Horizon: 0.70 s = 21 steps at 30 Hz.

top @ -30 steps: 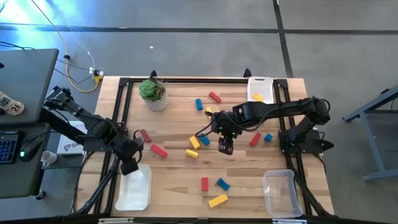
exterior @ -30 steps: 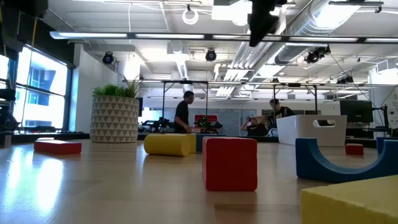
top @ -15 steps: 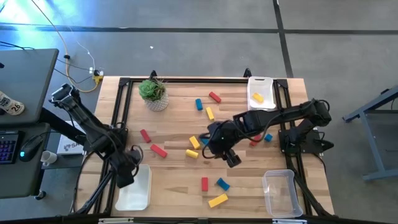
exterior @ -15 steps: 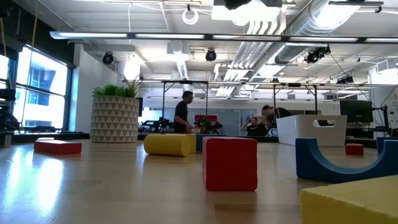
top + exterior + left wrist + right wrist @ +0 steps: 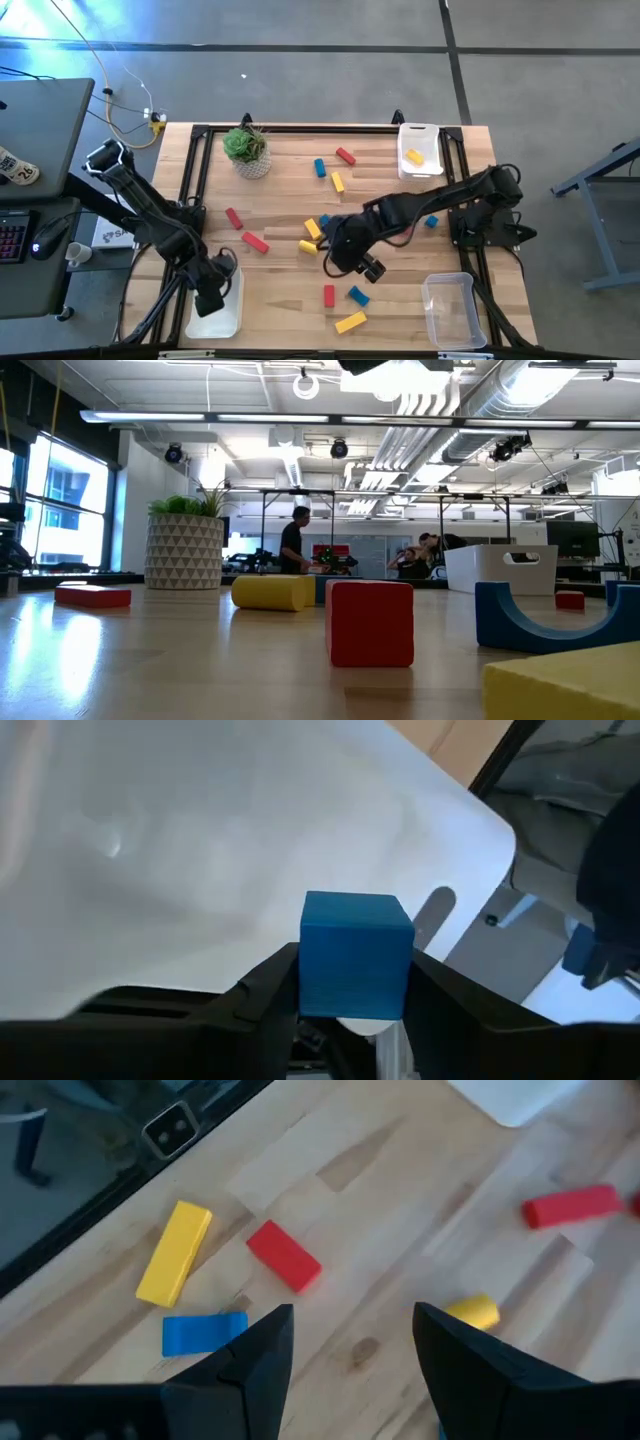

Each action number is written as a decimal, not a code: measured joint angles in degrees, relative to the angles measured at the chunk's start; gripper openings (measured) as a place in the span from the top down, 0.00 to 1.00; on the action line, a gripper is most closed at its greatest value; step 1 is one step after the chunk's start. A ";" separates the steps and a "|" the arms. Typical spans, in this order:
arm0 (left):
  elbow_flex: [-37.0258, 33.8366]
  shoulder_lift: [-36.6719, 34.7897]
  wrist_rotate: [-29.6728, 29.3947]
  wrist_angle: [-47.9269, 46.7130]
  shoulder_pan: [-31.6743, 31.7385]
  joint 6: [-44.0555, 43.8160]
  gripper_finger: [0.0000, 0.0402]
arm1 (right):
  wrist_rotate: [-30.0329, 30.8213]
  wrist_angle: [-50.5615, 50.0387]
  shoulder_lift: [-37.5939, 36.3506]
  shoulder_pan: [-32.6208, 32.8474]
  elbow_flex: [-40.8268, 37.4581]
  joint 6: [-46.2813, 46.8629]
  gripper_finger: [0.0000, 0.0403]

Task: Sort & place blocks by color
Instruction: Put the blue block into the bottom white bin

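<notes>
My left gripper hangs over the white tray at the table's near left, with a blue cube between its fingers. My right gripper stands open above the table's near middle, touching nothing. Under it lie a red block, a yellow bar and a blue block. More blocks lie flat across the table: red ones, yellow ones and blue ones. One yellow block lies in the far white tray. My left gripper pinches the blue cube by two opposite side faces between its two fingers. The fingers come from above, slanting down. The cube sits square between them, over the white tray's floor.
A potted plant stands at the far left of the table. A clear tray sits at the near right corner. Black frame rails run along the table's edges. A few blocks lie between the plant and the far tray.
My left gripper has gone toward the table's near edge and down, coming over the white tray. My right gripper has moved toward the near edge, away from the yellow blocks in the middle, and its wrist has rolled.
</notes>
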 joint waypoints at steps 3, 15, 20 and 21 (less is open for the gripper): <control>0.00 1.05 1.17 0.04 0.00 -0.24 0.64 | -0.35 0.10 1.36 1.03 0.00 -3.93 0.52; -0.04 2.06 1.74 0.49 0.02 -0.87 0.64 | -0.02 2.81 7.99 2.77 0.00 -16.72 0.52; -0.04 2.06 1.72 2.66 0.02 -0.60 0.64 | 0.29 4.53 9.98 3.07 0.00 -21.32 0.52; -0.03 2.06 1.67 2.87 0.02 -0.60 0.64 | 0.30 5.15 10.33 3.15 0.00 -21.93 0.52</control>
